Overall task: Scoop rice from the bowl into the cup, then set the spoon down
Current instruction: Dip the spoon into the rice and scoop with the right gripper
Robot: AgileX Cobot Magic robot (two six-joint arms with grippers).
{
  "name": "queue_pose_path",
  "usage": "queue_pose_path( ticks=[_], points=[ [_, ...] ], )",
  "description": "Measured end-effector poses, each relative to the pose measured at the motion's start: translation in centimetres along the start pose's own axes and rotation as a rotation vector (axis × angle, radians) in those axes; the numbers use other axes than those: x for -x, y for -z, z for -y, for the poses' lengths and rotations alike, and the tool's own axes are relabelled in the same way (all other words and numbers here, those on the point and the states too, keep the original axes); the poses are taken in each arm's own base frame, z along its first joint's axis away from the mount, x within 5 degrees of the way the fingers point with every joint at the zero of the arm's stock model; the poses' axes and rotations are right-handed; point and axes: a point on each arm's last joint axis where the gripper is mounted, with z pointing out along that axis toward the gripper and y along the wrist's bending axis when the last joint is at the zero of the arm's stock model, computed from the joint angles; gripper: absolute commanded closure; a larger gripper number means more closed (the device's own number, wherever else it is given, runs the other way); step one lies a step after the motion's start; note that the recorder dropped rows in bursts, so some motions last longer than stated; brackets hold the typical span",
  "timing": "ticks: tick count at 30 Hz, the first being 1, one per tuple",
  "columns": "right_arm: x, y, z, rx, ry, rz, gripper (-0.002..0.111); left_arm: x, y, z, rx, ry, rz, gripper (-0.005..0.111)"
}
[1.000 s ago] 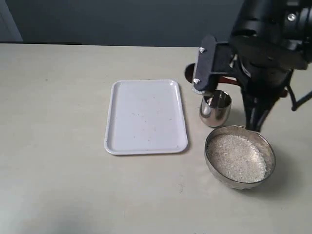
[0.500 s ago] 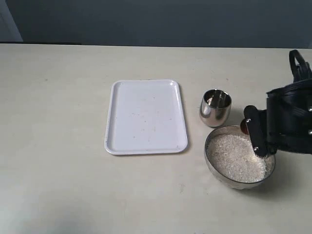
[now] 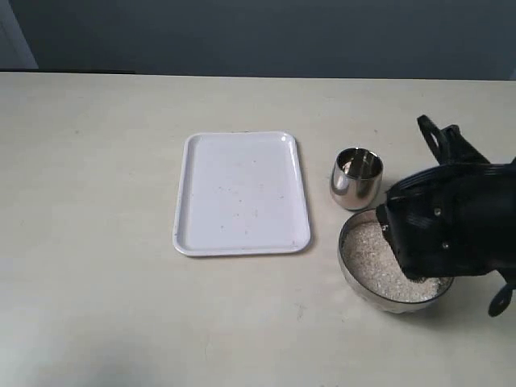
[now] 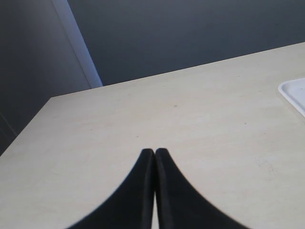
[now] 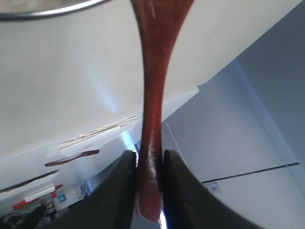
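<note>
Black and bulky, the right arm bends low over the right side of the bowl, its wrist down over the grains. The left gripper hangs above bare table, fingers pressed together with nothing between them. A corner of the tray shows at the edge of its view.

In the exterior view the arm covers about half the bowl and hides the right gripper's tips and the spoon. Only the left part of the rice shows there. The right wrist view shows the right gripper with its fingers clamped on the slim handle of the spoon, near its end. The handle runs from the fingers toward a steel rim cut off by the frame, and the spoon's head is out of frame. The cup stands just beside the bowl, clear of the arm.
</note>
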Motion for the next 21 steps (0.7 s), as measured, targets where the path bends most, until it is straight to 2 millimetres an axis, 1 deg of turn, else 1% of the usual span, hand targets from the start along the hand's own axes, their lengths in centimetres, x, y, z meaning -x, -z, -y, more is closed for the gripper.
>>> queue_pose_path(
  ticks=[6,12,16,21],
  points=[
    [1.1,-0.4,-0.2,-0.001,0.053,-0.016,0.109,0.0,0.0,0.0,0.0,0.0,0.0,0.106],
    [1.2,-0.5,-0.2,-0.001,0.057,-0.017,0.109,0.0,0.0,0.0,0.0,0.0,0.0,0.106],
    [1.4,-0.2,-0.2,-0.009,0.065,-0.011,0.109,0.0,0.0,0.0,0.0,0.0,0.0,0.106],
    [1.9,0.7,-0.5,-0.017,0.092,0.01,0.109,0.0,0.0,0.0,0.0,0.0,0.0,0.106]
  ],
)
